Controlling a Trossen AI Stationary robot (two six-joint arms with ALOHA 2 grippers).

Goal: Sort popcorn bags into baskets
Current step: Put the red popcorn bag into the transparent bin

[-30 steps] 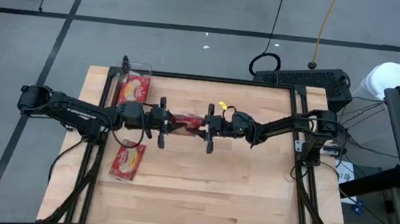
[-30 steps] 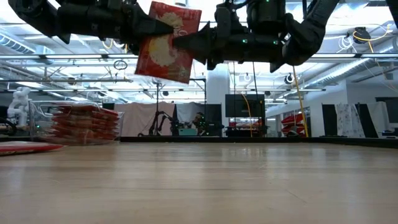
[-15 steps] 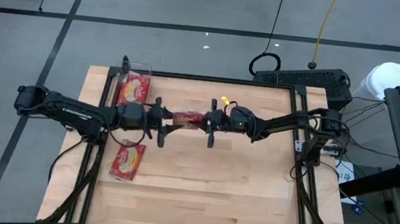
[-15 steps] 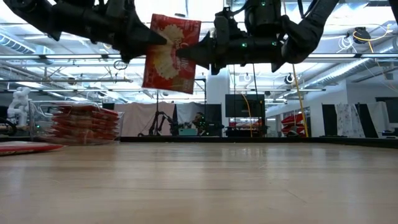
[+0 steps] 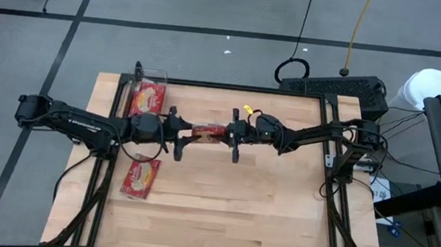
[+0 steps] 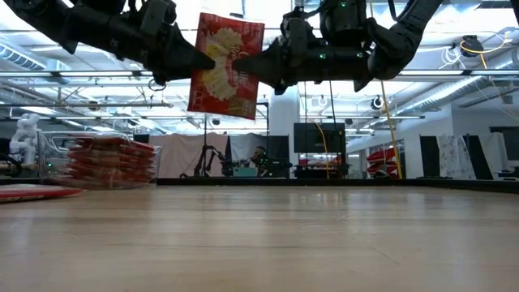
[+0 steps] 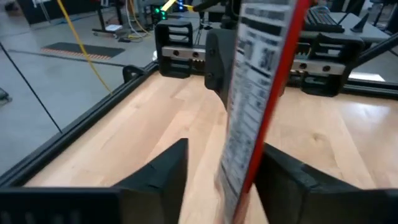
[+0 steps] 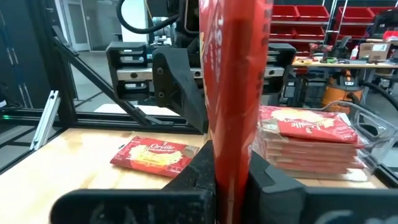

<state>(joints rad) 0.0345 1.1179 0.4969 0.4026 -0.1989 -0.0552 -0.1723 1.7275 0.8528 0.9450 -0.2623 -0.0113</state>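
Nearest you in the low view is the bare light wooden table [image 6: 268, 243]. Above it, well clear of the surface, hangs a flat red popcorn packet with a yellow-cream popcorn picture [image 6: 225, 66], upright between the two dark arms over the middle of the table. Your right gripper [image 8: 231, 163] is clamped hard on one edge of that packet, its fingers closed flush against both faces. Your left gripper [image 7: 219, 163] sits at the opposite edge with its jaws spread apart; the packet's white-grey label side [image 7: 249, 106] stands in the gap, and you cannot tell whether either finger touches it.

Farther back toward the left side, a second red popcorn packet [image 5: 140, 178] lies flat on the wood by itself. Beyond it, at the far left corner, the small clear plastic rectangular bin [image 5: 148, 94] holds a stack of red packets [image 6: 109, 161], piled to about its rim. Behind the table you see a workshop room with shelving.
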